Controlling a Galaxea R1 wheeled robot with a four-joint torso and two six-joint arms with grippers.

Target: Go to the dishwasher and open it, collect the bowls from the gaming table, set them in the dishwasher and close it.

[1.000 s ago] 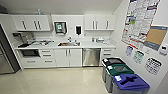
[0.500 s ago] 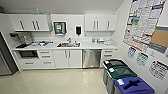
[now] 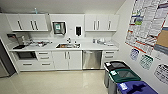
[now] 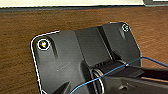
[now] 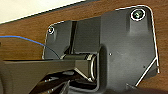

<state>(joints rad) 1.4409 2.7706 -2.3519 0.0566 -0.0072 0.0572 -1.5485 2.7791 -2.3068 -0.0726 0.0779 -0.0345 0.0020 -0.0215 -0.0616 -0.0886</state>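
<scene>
We faced the dishwasher (image 3: 92, 59), door shut, straight ahead across the floor; couldn't tell if either claw was open.

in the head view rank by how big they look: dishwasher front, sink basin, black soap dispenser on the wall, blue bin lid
1. blue bin lid, though it lies nearest the camera, which inflates it
2. dishwasher front
3. sink basin
4. black soap dispenser

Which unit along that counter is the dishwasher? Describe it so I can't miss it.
Find the sink in the white counter. The dishwasher sits under the counter just right of it, door shut. It is the one brushed-steel front among white cabinet doors and drawers.
</scene>
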